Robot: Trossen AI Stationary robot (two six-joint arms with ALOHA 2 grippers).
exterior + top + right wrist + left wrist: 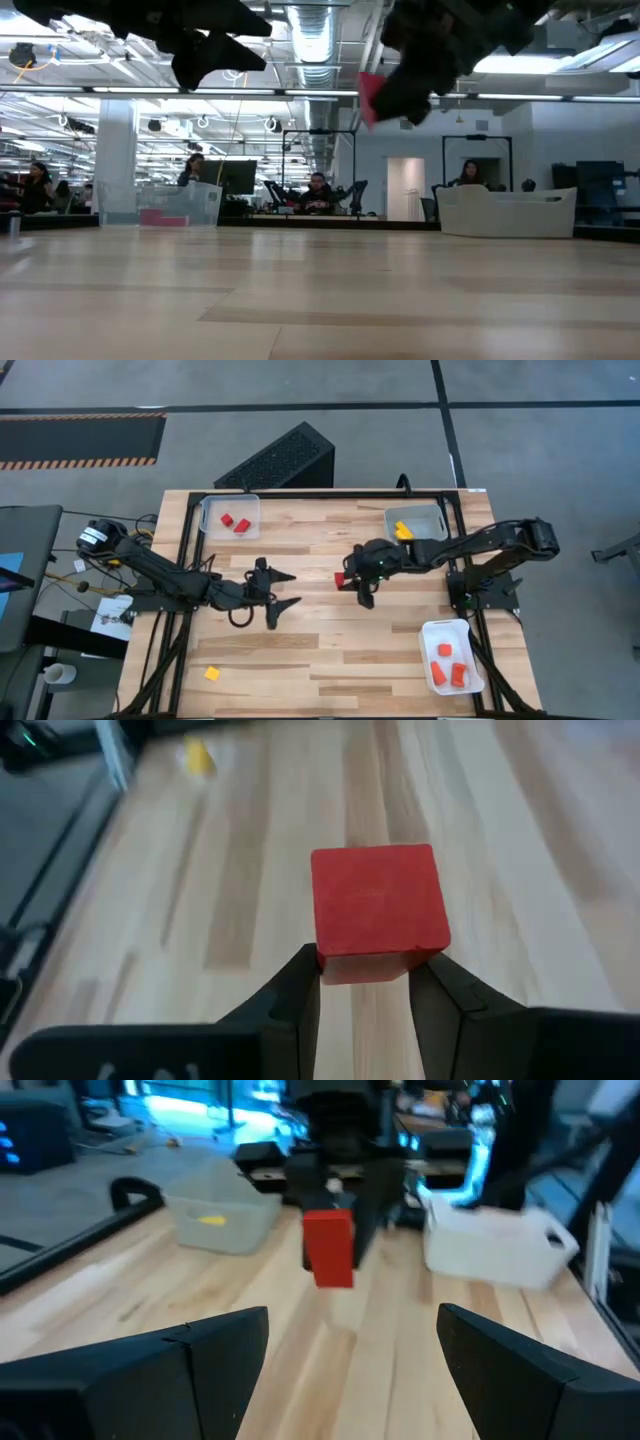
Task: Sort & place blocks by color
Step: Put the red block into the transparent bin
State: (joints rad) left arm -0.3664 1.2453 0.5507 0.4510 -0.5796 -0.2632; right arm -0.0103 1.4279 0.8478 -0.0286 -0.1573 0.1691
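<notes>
High view: the right claw (pixel 352 582) is clamped on a red block (pixel 340 578) above the middle of the bench (pixel 330 660). The left claw (pixel 283 588) faces it from just beyond the block, fingers spread, holding nothing. The tray with red blocks (pixel 229 516) sits well beyond the left claw, so carrying the block there risks the arms colliding. Behind the right claw are a tray with a yellow block (pixel 417 523) and a tray with orange blocks (pixel 452 655); a stray yellow block (pixel 211 673) lies far off.

Low view: the block hangs clear of the bench.

Left wrist view: the block shows between the empty fingers, held by the other claw.

Right wrist view: the fingers pinch only the block's near edge, so it could pivot or slip out mid-carry.
</notes>
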